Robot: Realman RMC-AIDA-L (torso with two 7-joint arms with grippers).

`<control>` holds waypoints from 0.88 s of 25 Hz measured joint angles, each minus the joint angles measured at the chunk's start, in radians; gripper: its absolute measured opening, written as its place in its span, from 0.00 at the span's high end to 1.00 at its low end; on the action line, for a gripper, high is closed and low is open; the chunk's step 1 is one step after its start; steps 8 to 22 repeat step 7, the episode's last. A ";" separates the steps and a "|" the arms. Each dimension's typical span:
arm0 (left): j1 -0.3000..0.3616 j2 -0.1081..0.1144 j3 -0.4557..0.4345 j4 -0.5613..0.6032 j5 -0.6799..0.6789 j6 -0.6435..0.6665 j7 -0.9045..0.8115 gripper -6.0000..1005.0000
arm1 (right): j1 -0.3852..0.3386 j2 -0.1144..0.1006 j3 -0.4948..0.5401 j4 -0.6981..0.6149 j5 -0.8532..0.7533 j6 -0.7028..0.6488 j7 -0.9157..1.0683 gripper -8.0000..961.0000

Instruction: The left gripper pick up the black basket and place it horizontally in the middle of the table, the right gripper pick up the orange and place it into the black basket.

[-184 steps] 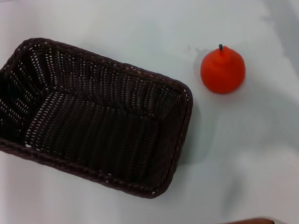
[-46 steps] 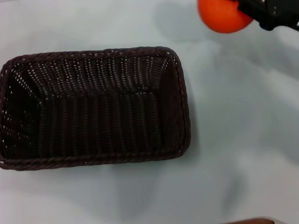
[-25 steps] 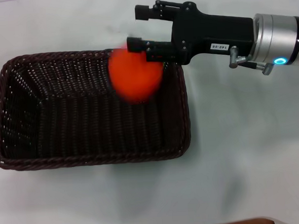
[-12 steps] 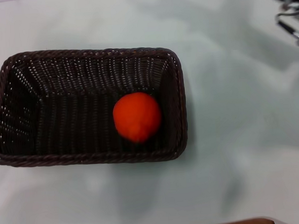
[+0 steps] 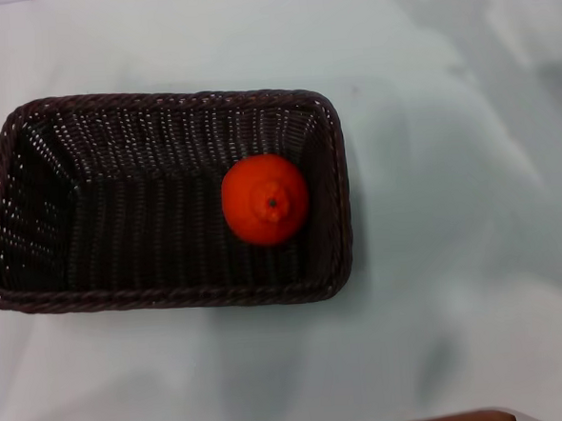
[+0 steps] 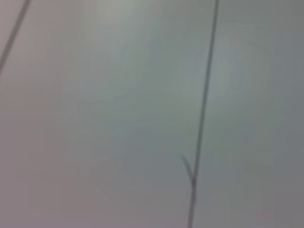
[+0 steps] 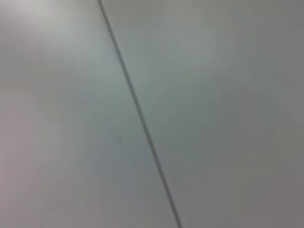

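The orange (image 5: 265, 200) now rests stem-up in the black basket's (image 5: 38, 302) right end; both grippers have left view, so the task looks complete.

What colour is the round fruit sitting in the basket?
Bright orange-red. The orange shows best in the head view, inside the black basket.

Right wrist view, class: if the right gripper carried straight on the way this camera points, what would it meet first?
Only a plain pale surface crossed by a thin dark line, so probably that surface, though depth is unclear. The gripper shows in no view. The orange lies in the black basket.
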 joint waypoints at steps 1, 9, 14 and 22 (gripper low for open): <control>0.002 0.000 0.000 0.021 -0.015 0.002 0.020 0.21 | 0.001 0.000 0.017 0.024 0.000 -0.001 -0.026 0.03; 0.010 0.000 0.001 0.067 -0.035 0.019 0.081 0.21 | 0.016 0.003 0.064 0.086 -0.002 -0.007 -0.082 0.03; 0.010 0.000 0.001 0.067 -0.035 0.019 0.081 0.21 | 0.016 0.003 0.064 0.086 -0.002 -0.007 -0.082 0.03; 0.010 0.000 0.001 0.067 -0.035 0.019 0.081 0.21 | 0.016 0.003 0.064 0.086 -0.002 -0.007 -0.082 0.03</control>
